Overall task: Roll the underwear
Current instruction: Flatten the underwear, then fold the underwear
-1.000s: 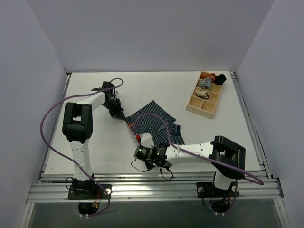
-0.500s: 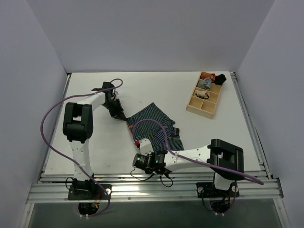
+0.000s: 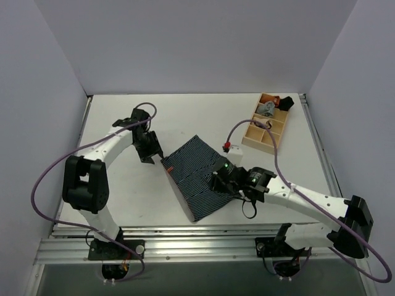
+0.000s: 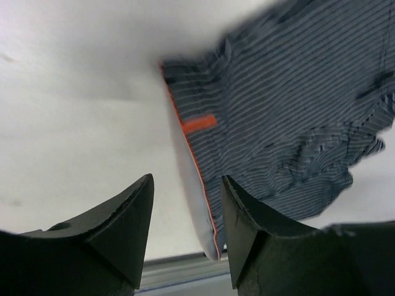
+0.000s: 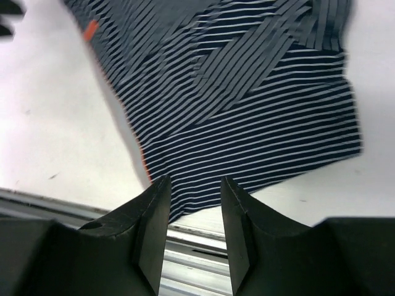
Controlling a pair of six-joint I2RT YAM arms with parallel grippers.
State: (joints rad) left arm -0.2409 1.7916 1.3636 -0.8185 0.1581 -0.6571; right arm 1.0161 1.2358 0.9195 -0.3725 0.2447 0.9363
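So the underwear [image 3: 196, 180] is lying spread out flat on the table [image 3: 123, 191], sitting between the two arms, with its near corner getting close to the front edge. The left gripper [image 4: 186, 182] is hanging just beside the reddish waistband corner with its fingers spread and nothing between them. The right gripper [image 5: 194, 182] is hovering over the striped cloth, also spread wide and gripping nothing.

Here's what I'm worrying about:

- The cloth is lying in overlapping folds on the right gripper's side, so I'm guessing a pinch there is only going to catch the top layer, and the roll ends up lopsided.
- The table is looking pretty slick. If only one arm is pushing, the whole piece is probably sliding instead of curling over.
- That near corner is sitting right by the metal rails [image 5: 203, 243]. Dragging toward the front is risking it slipping off the table.
- The left fingers are sitting beside the waistband, not over it, so closing now is likely grabbing air.
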